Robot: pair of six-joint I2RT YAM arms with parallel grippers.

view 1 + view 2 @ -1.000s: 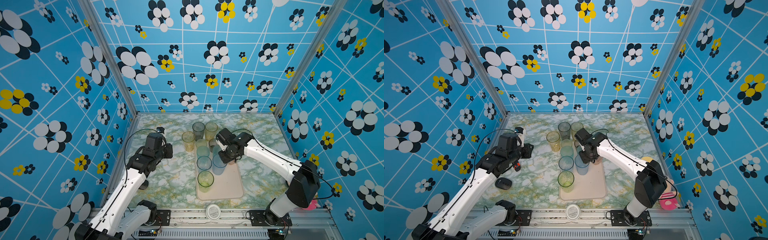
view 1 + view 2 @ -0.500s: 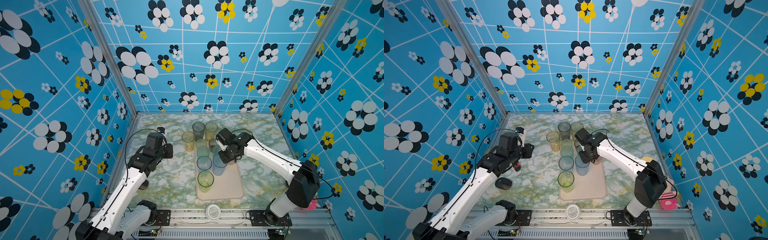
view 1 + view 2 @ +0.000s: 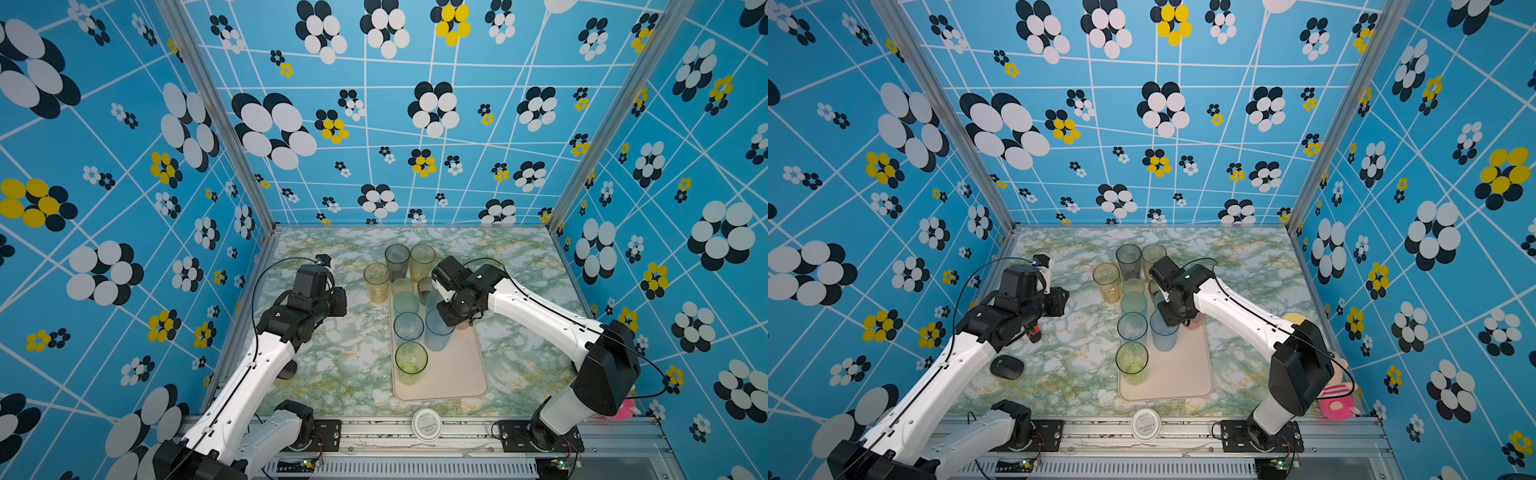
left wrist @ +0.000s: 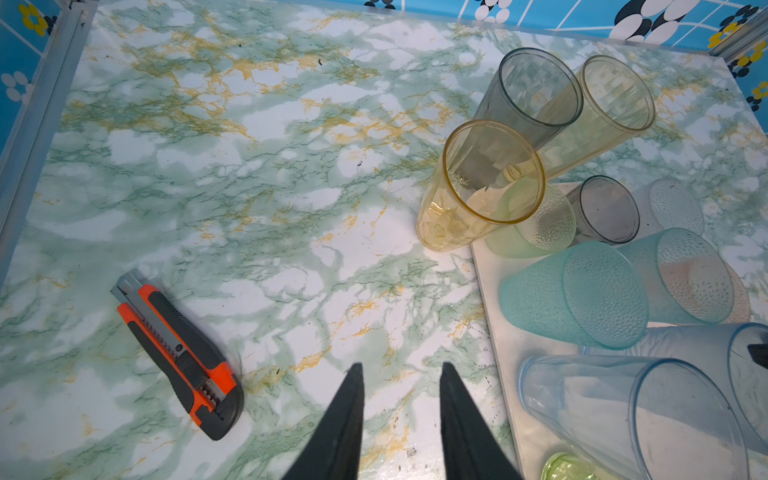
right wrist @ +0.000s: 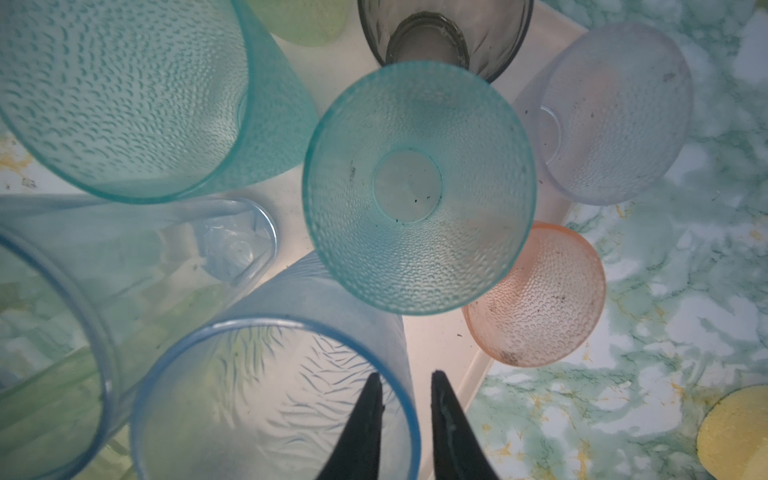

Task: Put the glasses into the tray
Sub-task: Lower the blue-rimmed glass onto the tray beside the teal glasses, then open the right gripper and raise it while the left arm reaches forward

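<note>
The cream tray (image 3: pixel 457 374) lies mid-table with several glasses standing in it: green (image 3: pixel 411 359), clear blue (image 3: pixel 408 326), teal (image 3: pixel 406 302) and a tall blue glass (image 3: pixel 438 334). An amber glass (image 3: pixel 376 282), a grey one (image 3: pixel 397 262) and a yellowish one (image 3: pixel 422 257) stand on the table behind the tray. My right gripper (image 5: pixel 405 376) is open astride the tall blue glass's (image 5: pixel 266 399) rim, one finger inside and one outside, with a gap on each side. Over bare table left of the tray (image 4: pixel 503 332), my left gripper (image 4: pixel 401 368) is open and holds nothing.
An orange and black box cutter (image 4: pixel 178 353) lies on the table near the left gripper. A black mouse (image 3: pixel 1007 368) sits by the left arm. A white lid (image 3: pixel 427 424) rests on the front rail. A yellow disc (image 5: pixel 735 428) and a pink toy (image 3: pixel 1337 399) are at the right.
The right jaws have spread apart off the tall blue glass's rim. Both arms have hardly moved.
</note>
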